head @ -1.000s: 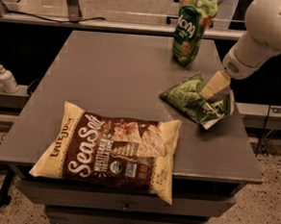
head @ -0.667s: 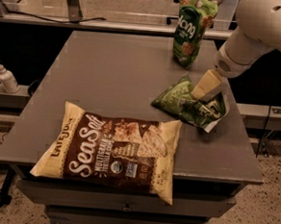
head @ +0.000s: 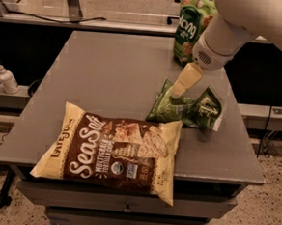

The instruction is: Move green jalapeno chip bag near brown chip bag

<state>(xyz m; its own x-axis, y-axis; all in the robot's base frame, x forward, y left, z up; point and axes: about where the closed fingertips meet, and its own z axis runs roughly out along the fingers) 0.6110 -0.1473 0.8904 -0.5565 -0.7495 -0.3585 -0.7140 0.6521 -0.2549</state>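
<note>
Three bags here, so I'll use the big dark-brown and cream "Sea Salt" chip bag (head: 113,156) as the landmark; it lies flat at the front of the grey metal table (head: 110,68). Way off to its left, off the table, stands a small white pump bottle (head: 7,78). Just past its upper right corner lies the small crinkly light-green jalapeno chip bag (head: 189,108), nearly touching it. The robot's cream-tipped gripper (head: 177,92) is planted on that little bag's left end; honestly can't tell how wide it's open or whether it has a hold. Further behind is a tall darker green pouch (head: 193,26). Looks basically done to me: just back off.
</note>
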